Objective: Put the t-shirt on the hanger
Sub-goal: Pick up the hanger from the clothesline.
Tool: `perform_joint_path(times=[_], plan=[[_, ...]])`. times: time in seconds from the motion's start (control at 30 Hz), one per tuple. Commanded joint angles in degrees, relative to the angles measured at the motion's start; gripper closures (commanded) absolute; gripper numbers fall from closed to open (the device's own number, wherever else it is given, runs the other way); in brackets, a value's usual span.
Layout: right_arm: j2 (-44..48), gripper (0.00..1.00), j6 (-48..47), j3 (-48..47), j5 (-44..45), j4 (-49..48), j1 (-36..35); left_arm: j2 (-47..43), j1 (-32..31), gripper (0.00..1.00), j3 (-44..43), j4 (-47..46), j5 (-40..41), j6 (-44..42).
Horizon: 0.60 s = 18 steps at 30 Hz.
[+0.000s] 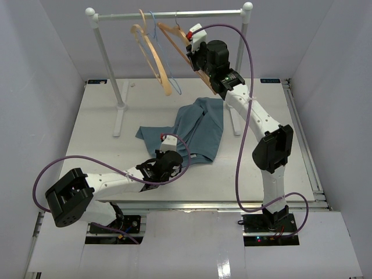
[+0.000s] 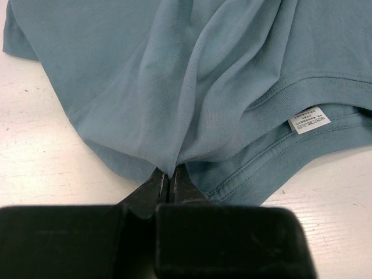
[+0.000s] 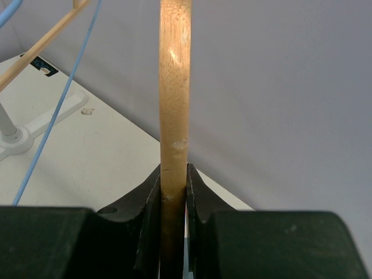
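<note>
Pinching the rumpled teal t-shirt, lying on the tabletop, by an edge beside its collar with the left tool, closed tight. Clamping the wooden hanger, hanging tilted from the rail, in the right tool. Risking thin cloth slipping out, or the hanger riding off.

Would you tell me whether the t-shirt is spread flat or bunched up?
Bunched: the t-shirt lies in folds, its edge pinched in the left hand.
</note>
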State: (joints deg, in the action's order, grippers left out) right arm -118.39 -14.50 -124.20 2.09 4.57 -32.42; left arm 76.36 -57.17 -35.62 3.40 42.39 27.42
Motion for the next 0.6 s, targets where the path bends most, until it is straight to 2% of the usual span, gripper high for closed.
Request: perform_joint_path(times=[0.0,0.43,0.57], plan=[[4.0,0.92,-1.3,-1.4,0.7,-2.7,0.1,-0.9,0.0,1.0,-1.7,0.0,0.1,-0.1],[8.5,0.92,-1.8,0.6,-0.3,-3.7,0.0,-1.6,0.0,1.0,-1.5,0.1,0.1,0.2],[10.5,0.92,-0.5,2.0,1.3,0.5,0.0,-1.3,0.0,1.0,-1.6,0.1,0.2,0.2]])
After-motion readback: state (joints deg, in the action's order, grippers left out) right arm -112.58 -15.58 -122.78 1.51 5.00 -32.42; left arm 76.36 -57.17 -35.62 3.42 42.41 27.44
